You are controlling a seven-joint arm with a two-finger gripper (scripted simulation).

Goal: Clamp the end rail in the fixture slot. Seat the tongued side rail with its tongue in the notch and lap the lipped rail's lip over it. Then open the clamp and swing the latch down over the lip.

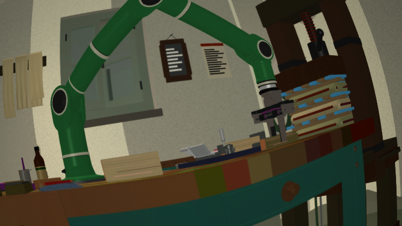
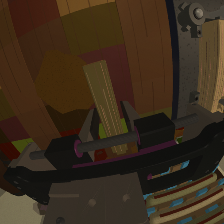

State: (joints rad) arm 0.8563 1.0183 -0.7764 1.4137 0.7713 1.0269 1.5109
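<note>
My gripper (image 2: 110, 115) (image 1: 278, 135) is open and holds nothing. It hangs low over the right end of the bench. A dark yellow wooden rail (image 2: 104, 104) (image 1: 281, 139) lies flat on the bench between its fingers. To its left sits the dark fixture plate (image 1: 222, 157) with a pale rail (image 2: 210, 64) (image 1: 247, 142) lying on it. A grey clamp with an upright lever (image 1: 223, 143) stands on the plate. A grey latch plate (image 1: 198, 150) lies tilted at the plate's left end.
A tall wooden press (image 1: 331, 70) with a stack of boards (image 1: 320, 104) (image 2: 188, 199) stands close on the gripper's right. A pale wooden block (image 1: 132, 165) lies near the arm's base. A bottle (image 1: 39, 163) and a cup (image 1: 25, 174) stand at the far left.
</note>
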